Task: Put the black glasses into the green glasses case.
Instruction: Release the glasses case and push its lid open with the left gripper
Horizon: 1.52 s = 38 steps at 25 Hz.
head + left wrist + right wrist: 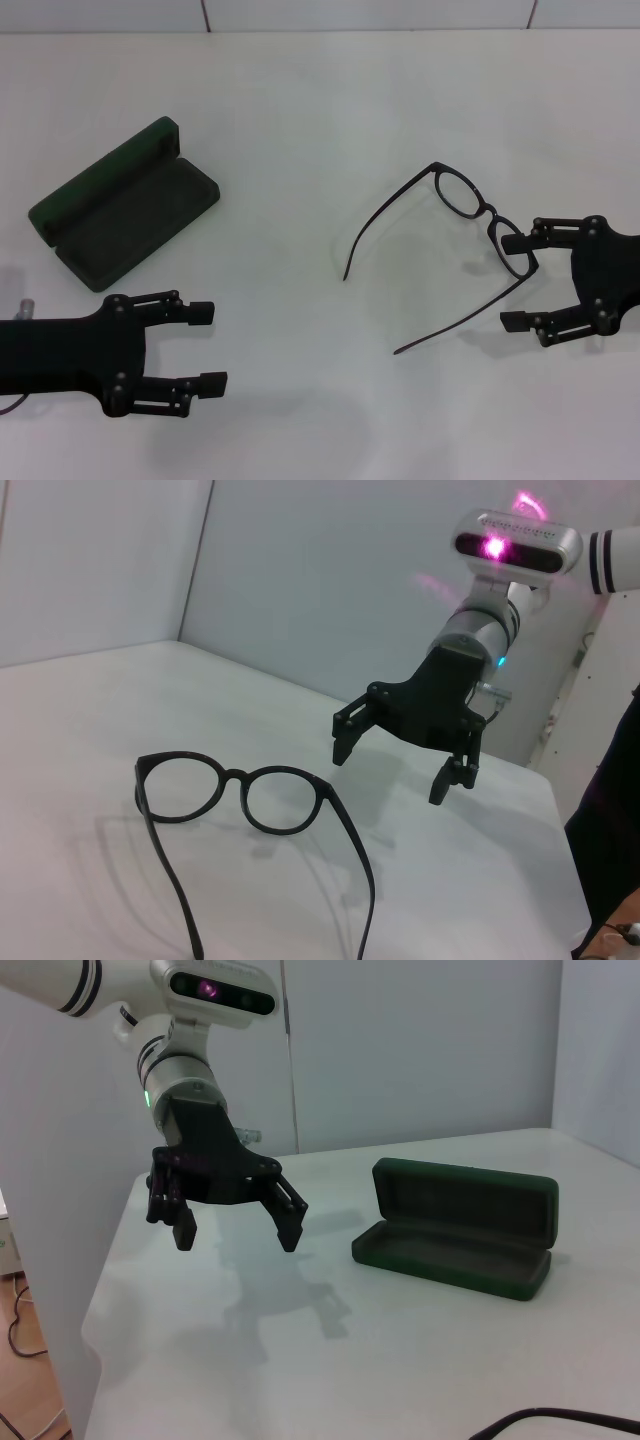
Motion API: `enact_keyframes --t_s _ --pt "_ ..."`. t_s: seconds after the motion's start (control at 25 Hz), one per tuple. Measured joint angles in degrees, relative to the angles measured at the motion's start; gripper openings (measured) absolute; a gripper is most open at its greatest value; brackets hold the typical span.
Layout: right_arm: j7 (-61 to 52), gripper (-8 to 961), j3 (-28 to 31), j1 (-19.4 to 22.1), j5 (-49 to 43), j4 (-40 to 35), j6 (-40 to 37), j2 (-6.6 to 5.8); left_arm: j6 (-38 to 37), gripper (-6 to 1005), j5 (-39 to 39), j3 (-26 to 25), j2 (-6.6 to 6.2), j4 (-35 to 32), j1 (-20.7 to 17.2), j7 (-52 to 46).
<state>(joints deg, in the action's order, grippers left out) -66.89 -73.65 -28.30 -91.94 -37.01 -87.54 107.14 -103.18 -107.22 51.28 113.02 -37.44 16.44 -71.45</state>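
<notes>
Beside the right hand (516,293), black glasses (470,205) lie, temples toward the robot.

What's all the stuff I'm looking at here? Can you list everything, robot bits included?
glasses: one pair, black, unfolded on the table on the robot's right side, one lens end by the right gripper.
glasses case: one, dark green, lying open and empty on the robot's left side, apart from the glasses.
table: one, white, under everything.
wall: pale grey panels behind the table.
left gripper: one, black, jaws open, hovering near the case.
right gripper: one, black, jaws open, at the end of the glasses frame, not closed on it.
</notes>
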Motion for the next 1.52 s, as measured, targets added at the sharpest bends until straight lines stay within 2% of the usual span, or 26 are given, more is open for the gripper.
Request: enact_keyframes --t_s 0.44,0.68,0.84,0.92,1.08,1.24,1.36,1.52 --pt "0.00 878 0.00 0.09 0.00 -0.02 0.00 0.09 0.11 862 0.12 -0.42 0.00 0.00 0.13 -0.73" --pt "0.00 874 0.00 0.18 0.01 -0.01 0.00 0.16 0.58 861 0.30 -8.67 0.64 -0.73 1.81 -8.18" --pt "0.00 872 0.00 0.26 0.01 0.02 0.00 0.28 4.41 861 -0.23 -10.25 0.85 -6.93 2.32 -15.93" --pt "0.00 871 0.00 0.27 0.01 0.01 0.01 0.32 7.08 861 -1.43 -10.13 1.22 -12.39 2.64 -21.68" --pt "-0.01 868 0.00 0.42 0.01 0.02 0.01 0.47 11.12 861 -7.96 -10.11 2.02 -24.14 4.74 -32.33" --pt "-0.14 866 0.00 0.44 0.02 0.02 0.00 0.57 14.36 862 -19.28 -9.98 2.82 -32.58 9.50 -39.78" --pt "-0.23 864 -0.01 0.25 0.02 0.02 0.00 0.62 14.79 861 -27.88 -9.88 2.95 -34.27 13.76 -43.07" --pt "-0.48 861 -0.03 -0.33 0.01 0.01 0.12 0.69 14.77 860 -38.10 -8.73 2.70 -31.32 18.95 -46.16"
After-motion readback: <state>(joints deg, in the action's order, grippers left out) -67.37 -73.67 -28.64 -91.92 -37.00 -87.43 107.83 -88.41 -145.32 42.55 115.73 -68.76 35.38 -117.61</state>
